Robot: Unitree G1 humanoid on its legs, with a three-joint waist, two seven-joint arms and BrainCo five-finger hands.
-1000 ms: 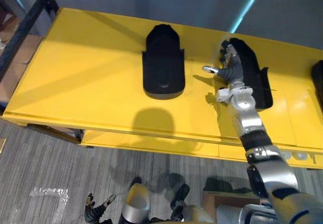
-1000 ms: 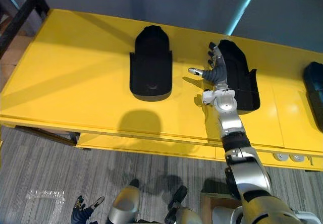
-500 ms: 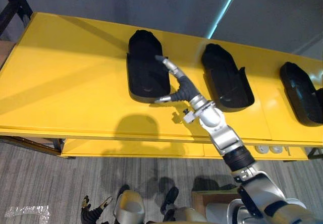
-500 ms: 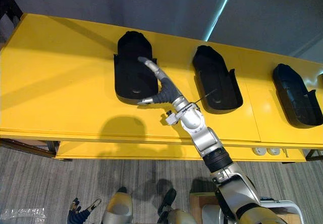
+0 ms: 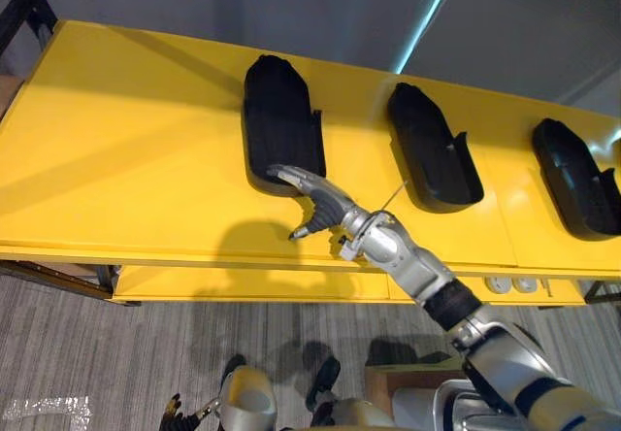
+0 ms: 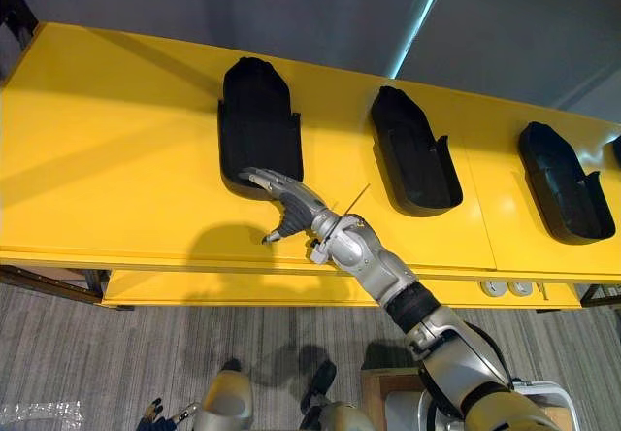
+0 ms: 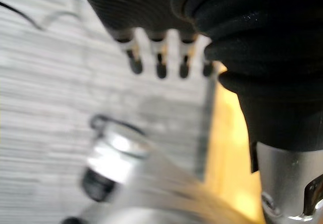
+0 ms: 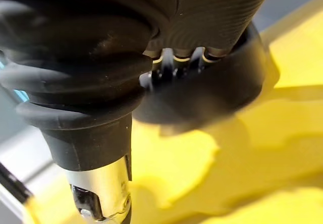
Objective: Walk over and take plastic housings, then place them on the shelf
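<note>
Across the upper half of the head views, a long yellow table (image 5: 146, 140) is being shown above a grey striped floor (image 5: 97, 353). On it, three black plastic housings are being seen in a row, well apart & hollow sides up: the left housing (image 5: 279, 111), the middle housing (image 5: 427, 154) & the right housing (image 5: 572, 174), the last near the table's R end. The left housing is being reached for at its near end by the right hand (image 5: 325, 203), shown at the end of an arm stretched across the table's front edge from the lower R. Its fingers (image 5: 291, 174) are being held straight & close together, above the housing's near rim. The thumb (image 5: 303, 229) is being held apart from them, tip pointing down at the yellow top just in front of the housing, so the hand is spread w/ nothing pinched. In the R wrist view the fingers are being shown against the housing's dark rounded end w/ yellow beneath; whether the tips are inside the rim cannot be told. That housing is lying flat on the table. The middle & right housings are not being touched. The left hand (image 7: 151, 12) is being hung low over the floor, its fingers (image 7: 160, 67) loose & roughly straight.
</note>
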